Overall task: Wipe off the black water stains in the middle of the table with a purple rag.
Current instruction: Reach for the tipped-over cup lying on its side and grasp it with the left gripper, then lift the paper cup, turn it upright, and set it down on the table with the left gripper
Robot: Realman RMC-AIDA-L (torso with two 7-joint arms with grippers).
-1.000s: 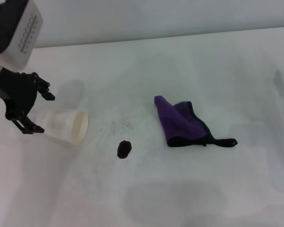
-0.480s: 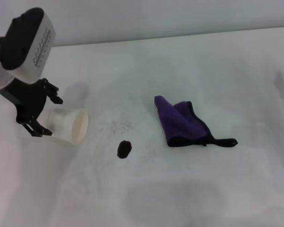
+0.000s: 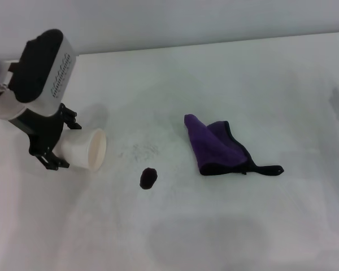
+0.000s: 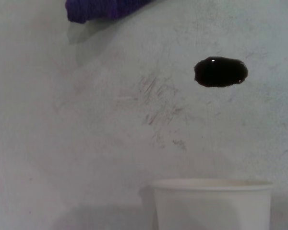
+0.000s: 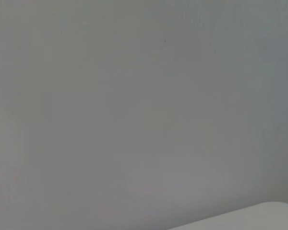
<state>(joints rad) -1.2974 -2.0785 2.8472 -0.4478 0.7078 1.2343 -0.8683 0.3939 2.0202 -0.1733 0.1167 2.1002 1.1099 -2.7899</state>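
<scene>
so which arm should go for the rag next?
Probably right. The purple rag lies right of the stain, and the left gripper is open around the paper cup. The right arm barely shows at the table's right edge.

lab test bench | bare white table (image 3: 226,73) | blank grey wall (image 3: 175,20)

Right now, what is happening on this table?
The left gripper reaches, still open, around a white paper cup tipped on its side, mouth toward the middle of the table. The black water stains, one small dark blob, sit unwiped beside it. The purple rag lies untouched farther right. The right arm waits at the right edge.
</scene>
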